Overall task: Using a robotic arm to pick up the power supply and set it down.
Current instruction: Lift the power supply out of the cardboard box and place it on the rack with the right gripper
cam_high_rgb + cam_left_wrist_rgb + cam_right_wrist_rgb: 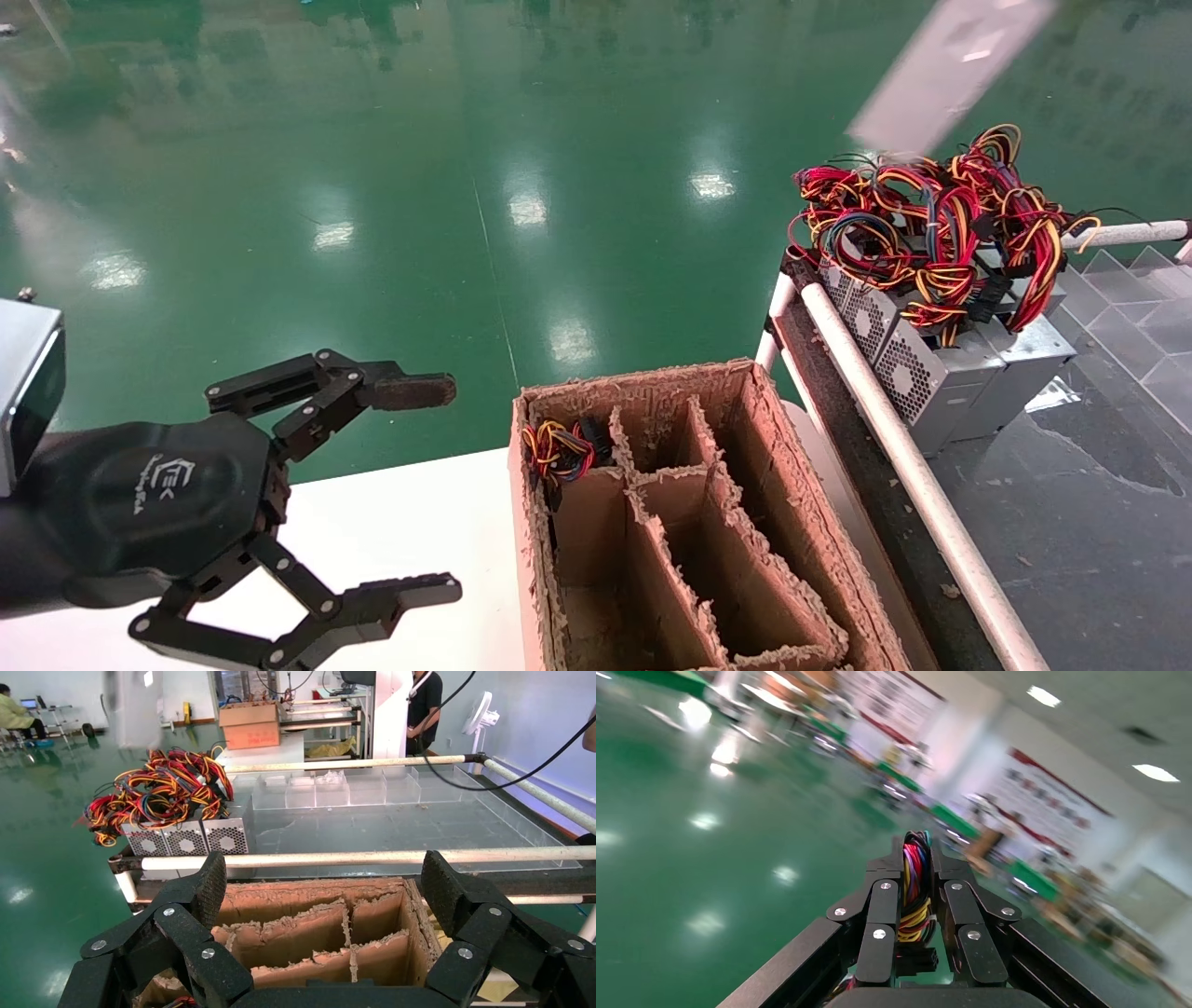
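Note:
My right gripper [918, 846] is shut on a bundle of red, yellow and black wires [916, 888] belonging to the power supply, high above the green floor. A blurred grey box, the power supply [950, 70], shows in the head view above the pile of other units [931, 373]; it also appears as a grey power supply [133, 706] in the left wrist view. My left gripper [428, 489] stands open and holds nothing, over the white table beside the cardboard box [759, 438]; between its fingertips [211, 881] the left wrist view shows the box's dividers.
The divided cardboard box [316, 903] holds one wire bundle [557, 450] in its far left compartment. A white rail [894, 438] edges the dark tray holding the pile with its tangled wires [931, 224]. Clear plastic bins [337, 790] line the tray's far side.

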